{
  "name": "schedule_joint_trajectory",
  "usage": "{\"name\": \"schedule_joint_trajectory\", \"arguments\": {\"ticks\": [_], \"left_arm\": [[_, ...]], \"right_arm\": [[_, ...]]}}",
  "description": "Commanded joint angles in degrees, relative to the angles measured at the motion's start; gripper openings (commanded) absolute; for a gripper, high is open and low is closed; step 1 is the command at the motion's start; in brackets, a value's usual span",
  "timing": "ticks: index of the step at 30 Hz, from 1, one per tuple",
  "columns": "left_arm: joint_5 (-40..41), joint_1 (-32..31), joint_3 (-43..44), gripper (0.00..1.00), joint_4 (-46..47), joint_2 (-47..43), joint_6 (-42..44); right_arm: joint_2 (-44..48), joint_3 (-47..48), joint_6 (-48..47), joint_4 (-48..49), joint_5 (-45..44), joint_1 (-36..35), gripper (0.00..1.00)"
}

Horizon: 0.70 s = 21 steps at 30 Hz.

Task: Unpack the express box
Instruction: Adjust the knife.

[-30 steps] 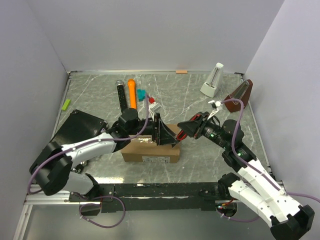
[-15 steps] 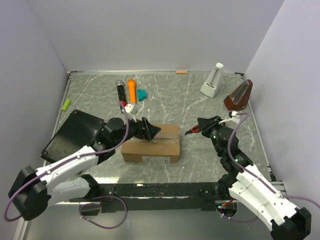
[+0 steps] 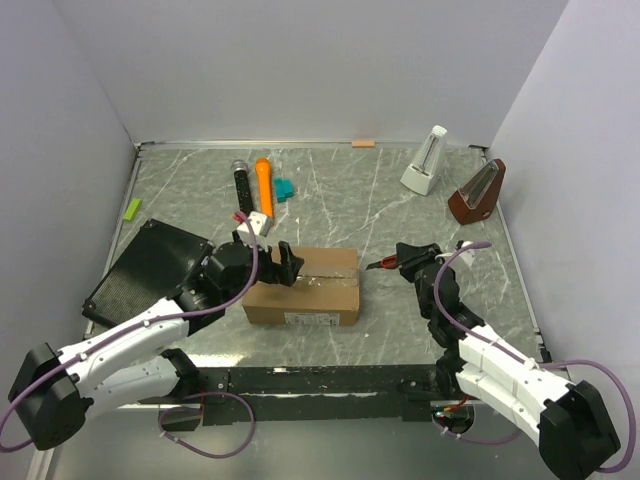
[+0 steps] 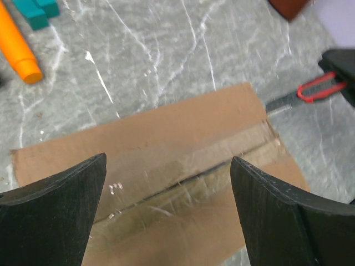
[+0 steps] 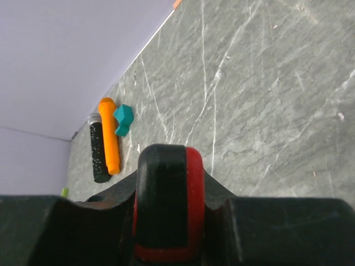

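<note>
Top external view has the express box [image 3: 302, 287] where it sat a second ago: mid-surface, just ahead of the arm bases, one long side toward me, flaps lying flat. What has changed is my two arms. A second back both were bunched over the box's right half. Now the left gripper [image 3: 283, 266] has drawn back over the left part of the lid, its jaws spread wide with nothing between them. From the left wrist I look down between the two dark fingers at the taped seam, where a dark line runs along the tape toward the right end; I cannot tell whether the fingertips touch the cardboard. The right gripper [image 3: 408, 258] has pulled off to the right of the box and sits low over the marbled surface [image 3: 350, 200]. Its jaws are clamped on a red-and-black box cutter [image 3: 383, 263], whose blade points at the box's right end but stands apart from it. The right wrist view shows the red-edged handle pinched between the fingers. Nothing else has shifted: the black ribbed case [image 3: 145, 270] lies at the left, the black cylinder [image 3: 241, 184], orange cylinder [image 3: 263, 186] and teal block [image 3: 284, 189] lie beyond the box, and the white metronome [image 3: 425, 160] and brown metronome [image 3: 477, 192] stand at the far right.
</note>
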<state>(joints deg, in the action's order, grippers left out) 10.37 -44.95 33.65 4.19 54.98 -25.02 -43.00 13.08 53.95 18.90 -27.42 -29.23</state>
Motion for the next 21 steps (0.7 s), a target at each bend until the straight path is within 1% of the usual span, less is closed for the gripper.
{"name": "schedule_joint_trajectory", "arguments": {"ticks": [1, 4, 5, 8, 10, 11, 12, 13, 14, 15, 16, 17, 18, 20, 21], "left_arm": [[1.1, -4.4, 2.1, 0.97, -0.9, -1.1, 5.8], [5.4, -8.1, 2.0, 0.97, 0.4, -1.5, 10.7], [6.6, -9.4, 2.4, 0.97, 0.6, -1.0, 12.7], [14.1, -12.9, 4.6, 0.97, 1.8, 1.5, 15.6], [19.9, -12.6, 6.9, 0.97, 0.8, 4.2, 8.3], [20.1, -12.2, 8.5, 0.97, -1.6, 5.2, 6.2], [17.6, -11.4, 9.1, 0.97, -2.2, 6.2, 5.7], [15.8, -11.1, 9.8, 0.81, -2.3, 6.9, 5.2], [12.9, -11.1, 10.8, 0.73, -3.4, 7.3, 6.6], [8.9, -11.5, 11.2, 0.73, -3.3, 7.8, 9.3], [8.4, -13.0, 11.3, 0.99, -3.0, 8.1, 11.4], [9.0, -14.7, 11.2, 0.97, -3.4, 8.6, 13.4], [11.3, -18.1, 10.7, 0.97, -3.4, 8.8, 15.7], [17.5, -24.0, 8.6, 0.97, -1.8, 9.1, 19.9], [22.5, -27.4, 7.4, 0.97, -0.6, 9.3, 21.7]], "right_arm": [[-0.9, 0.4, 1.2, 7.4, -0.6, 0.0, 0.00], [-0.2, 2.4, -0.9, 1.5, -1.1, 0.0, 0.00], [0.5, 2.6, -2.0, 0.5, -1.2, 0.0, 0.00], [3.2, 1.8, -5.7, -0.5, -1.8, 0.0, 0.00], [4.8, 1.4, -6.4, -1.5, -2.2, 0.1, 0.00], [5.3, 1.2, -6.6, -1.9, -2.3, 0.1, 0.00], [5.7, 1.2, -6.8, -2.3, -2.2, 0.1, 0.00], [6.2, 1.0, -6.8, -2.5, -2.1, 0.1, 0.00], [6.4, 1.0, -6.8, -2.9, -1.9, 0.1, 0.00], [6.6, 1.1, -7.3, -3.0, -1.6, 0.1, 0.00], [6.6, 1.1, -7.4, -3.2, -1.5, 0.1, 0.00], [6.4, 1.2, -7.2, -3.5, -1.1, 0.1, 0.00], [6.1, 1.4, -7.2, -3.3, -0.8, 0.1, 0.00], [5.3, 1.9, -7.3, -3.5, 0.2, 0.1, 0.00], [4.9, 2.2, -7.1, -3.9, 0.3, 0.1, 0.00]]}}
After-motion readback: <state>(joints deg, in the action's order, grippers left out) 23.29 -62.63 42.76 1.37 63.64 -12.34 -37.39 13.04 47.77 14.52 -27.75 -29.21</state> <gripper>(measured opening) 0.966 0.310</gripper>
